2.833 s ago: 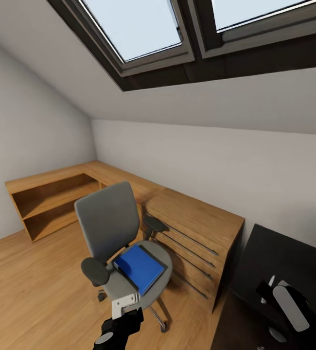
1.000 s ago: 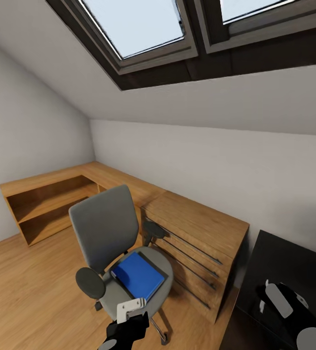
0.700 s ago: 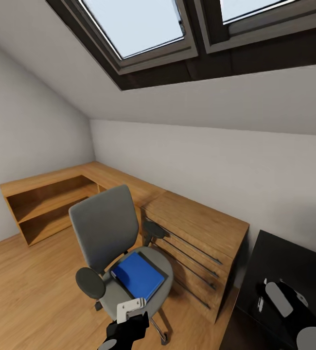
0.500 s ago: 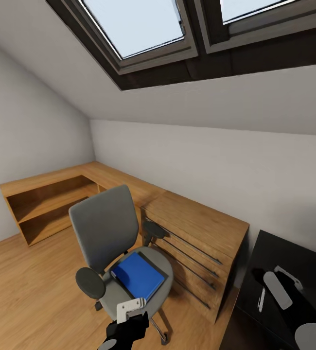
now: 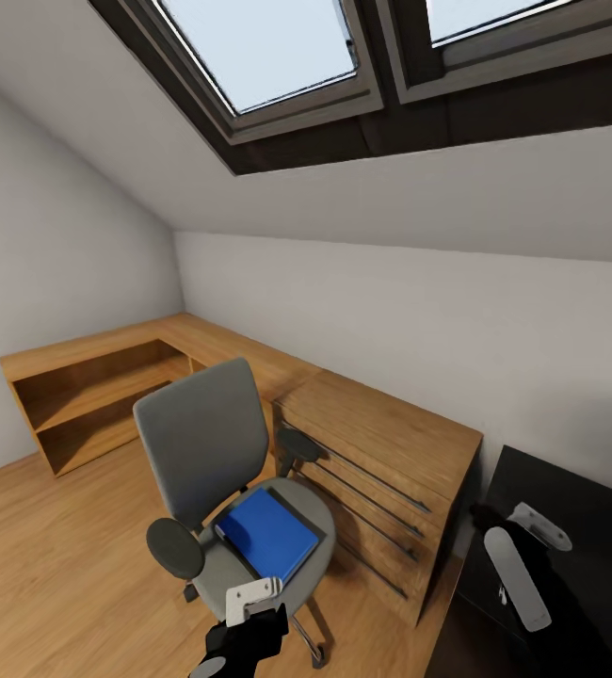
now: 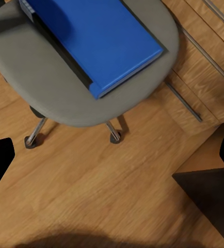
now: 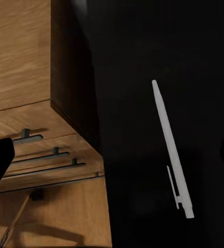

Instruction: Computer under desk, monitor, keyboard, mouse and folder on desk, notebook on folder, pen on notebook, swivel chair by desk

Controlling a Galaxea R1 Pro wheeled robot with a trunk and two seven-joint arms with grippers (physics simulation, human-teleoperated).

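Note:
The grey swivel chair [image 5: 202,443] stands on the wood floor with the blue folder [image 5: 268,533] lying flat on its seat. In the left wrist view the folder [image 6: 91,41] lies on the seat [image 6: 45,88], ahead of my left gripper [image 6: 112,155]. That gripper's fingers are spread wide with nothing between them. In the head view the left gripper [image 5: 249,607] hovers just in front of the seat. The silvery pen [image 7: 171,150] lies loose on the black desk [image 7: 194,51]. My right gripper [image 5: 523,557] is open above the desk's near corner [image 5: 579,508], clear of the pen.
A light-wood drawer chest [image 5: 381,461] stands between the chair and the desk, and its handles [image 7: 45,155] show in the right wrist view. A low wooden shelf unit [image 5: 89,386] runs along the left wall. Skylights [image 5: 259,56] sit in the sloped ceiling.
The view shifted slightly at first. My right gripper let go of the pen, which now lies on the desk, then rose and drew back. The left arm, chair and folder stayed put.

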